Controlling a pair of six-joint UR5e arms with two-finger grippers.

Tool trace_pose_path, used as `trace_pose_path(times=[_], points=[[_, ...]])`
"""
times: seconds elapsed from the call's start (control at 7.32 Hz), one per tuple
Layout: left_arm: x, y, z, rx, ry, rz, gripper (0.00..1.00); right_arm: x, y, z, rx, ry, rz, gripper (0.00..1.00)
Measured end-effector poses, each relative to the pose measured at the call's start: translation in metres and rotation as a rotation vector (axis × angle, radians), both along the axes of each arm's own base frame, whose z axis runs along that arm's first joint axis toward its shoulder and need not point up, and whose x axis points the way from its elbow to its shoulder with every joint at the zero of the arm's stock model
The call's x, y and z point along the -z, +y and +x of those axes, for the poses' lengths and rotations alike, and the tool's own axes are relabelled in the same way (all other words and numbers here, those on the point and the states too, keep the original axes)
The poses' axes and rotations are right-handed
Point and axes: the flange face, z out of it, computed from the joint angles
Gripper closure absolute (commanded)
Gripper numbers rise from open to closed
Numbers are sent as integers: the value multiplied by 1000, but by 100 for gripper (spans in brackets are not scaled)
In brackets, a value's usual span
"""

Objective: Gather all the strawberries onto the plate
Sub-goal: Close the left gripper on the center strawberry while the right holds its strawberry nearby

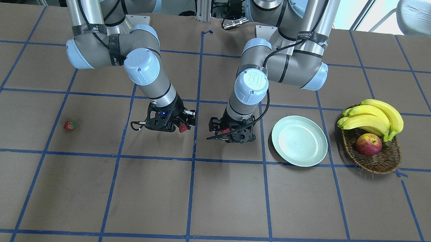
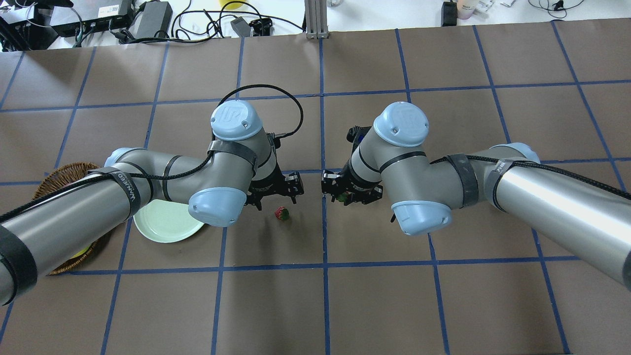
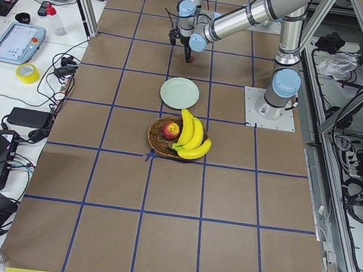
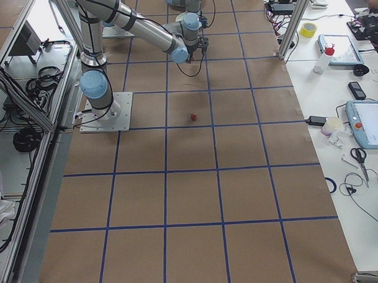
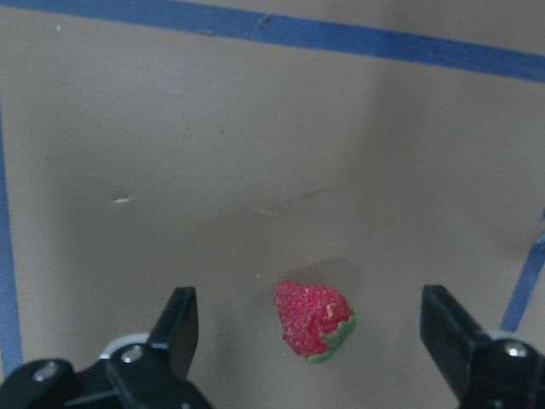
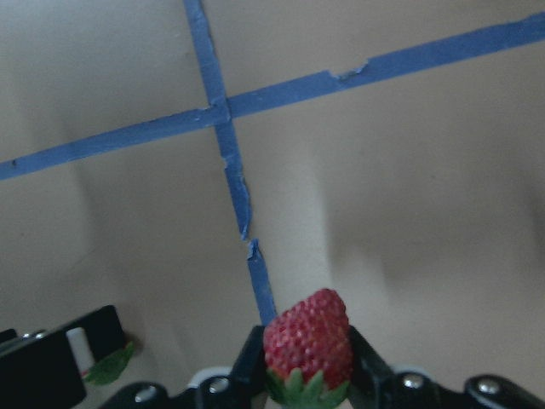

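The desk (image 1: 212,201) carries the plate (image 1: 299,140) on the robot's left, just beside a basket (image 1: 384,161) with bananas (image 1: 374,117) and an apple (image 1: 368,144). The left pincer (image 5: 308,300) hangs wide open, holding nothing, and one strawberry (image 5: 312,318) lies on the desk between its fingers, touching neither. The right pincer (image 6: 306,348) is clamped on a second strawberry (image 6: 306,336), held above the desk. A third strawberry (image 1: 69,125) lies far to the right, well apart from both pincers.

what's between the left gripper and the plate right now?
Nothing but bare table crossed by one blue tape line, between left gripper and plate; the front-facing view shows it. Overhead, the left arm hides that stretch.
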Motion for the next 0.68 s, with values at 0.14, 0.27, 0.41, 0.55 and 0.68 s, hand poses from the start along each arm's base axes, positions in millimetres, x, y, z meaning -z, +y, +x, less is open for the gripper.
trace_pose_path(times=[0.14,0.27,0.41,0.55,0.68], points=[[4,0,-1,4,12,11,60,0,-1,4,-12,-28,-11,100],[7,1,-2,6,19,18,60,2,-1,7,-22,-45,-20,100],[8,3,-3,7,21,23,95,6,-2,10,-30,-56,-26,100],[10,5,-2,9,21,28,100,9,-2,12,-33,-61,-27,100],[9,5,-2,13,23,26,100,10,-2,13,-35,-64,-27,100]])
